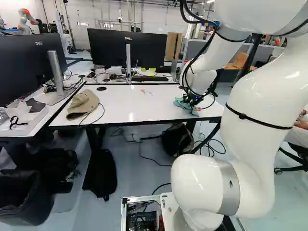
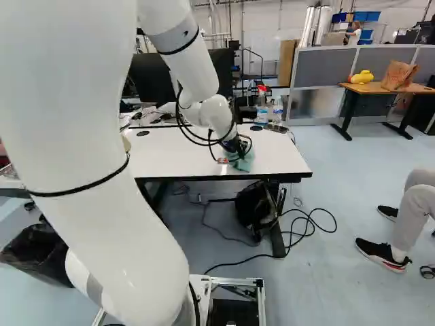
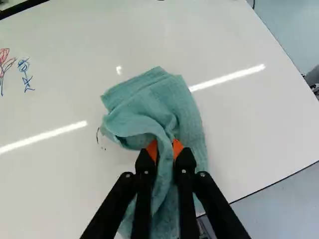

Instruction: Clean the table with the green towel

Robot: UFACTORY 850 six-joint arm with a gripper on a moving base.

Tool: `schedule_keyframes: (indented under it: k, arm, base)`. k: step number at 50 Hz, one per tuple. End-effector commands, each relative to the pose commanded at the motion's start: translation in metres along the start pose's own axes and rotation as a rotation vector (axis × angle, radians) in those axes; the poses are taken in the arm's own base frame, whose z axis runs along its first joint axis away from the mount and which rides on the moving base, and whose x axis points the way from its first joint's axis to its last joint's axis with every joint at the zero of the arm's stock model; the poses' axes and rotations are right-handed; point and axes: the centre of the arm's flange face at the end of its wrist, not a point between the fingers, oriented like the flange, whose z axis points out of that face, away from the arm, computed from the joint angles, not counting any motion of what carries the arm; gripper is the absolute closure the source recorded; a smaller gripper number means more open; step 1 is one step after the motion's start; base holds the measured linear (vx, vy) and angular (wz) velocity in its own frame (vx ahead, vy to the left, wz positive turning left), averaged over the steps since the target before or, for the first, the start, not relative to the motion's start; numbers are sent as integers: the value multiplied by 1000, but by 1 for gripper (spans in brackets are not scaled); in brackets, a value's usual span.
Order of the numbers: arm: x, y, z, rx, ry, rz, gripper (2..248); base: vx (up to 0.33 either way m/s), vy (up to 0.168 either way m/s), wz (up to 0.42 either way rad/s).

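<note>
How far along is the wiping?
Done: the gripper has the towel pinched and on the table. In hand: wiping, probably, beside the dark mark. Left: that mark, the red flower and the blue figure. What's already wiped off, I can't tell.

A green cloth towel (image 3: 182, 99) is showing a matt, finely textured weave on a smooth white tabletop (image 1: 149, 108) that is gleaming with glossy reflections. The gripper (image 1: 194, 99) is presenting dark, low-sheen fingers (image 3: 186, 164), its matt orange pads (image 3: 178, 147) meeting the fabric. The white arm (image 1: 255, 168) is shining with a smooth, glossy shell, a metallic-looking grey band (image 1: 230, 187) circling its joint. A tan cap (image 1: 83, 102) is displaying matt cloth, while a black monitor (image 1: 108, 48) is rising on a satin, metal-looking stand (image 1: 128, 60). Farther off, a creased, paper-like brown bag (image 2: 399, 75) is resting on a smooth wood-look table (image 2: 370, 88)
</note>
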Motion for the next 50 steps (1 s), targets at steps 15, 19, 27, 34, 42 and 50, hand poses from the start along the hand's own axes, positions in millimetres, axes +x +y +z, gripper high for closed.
schedule_keyframes:
  k: [15,19,27,34,42,50]
  arm:
    - [23,-4,16,4,9,-6,195]
    - [29,-6,21,6,12,-9,195]
    - [40,-11,29,12,18,-17,195]
    - [50,-18,36,19,24,-27,195]
    - [59,-28,43,29,30,-41,195]
    - [62,-41,46,42,32,-60,195]
  base:
    - [0,0,0]
    - [0,0,0]
    - [0,0,0]
    - [0,0,0]
    - [0,0,0]
    - [0,0,0]
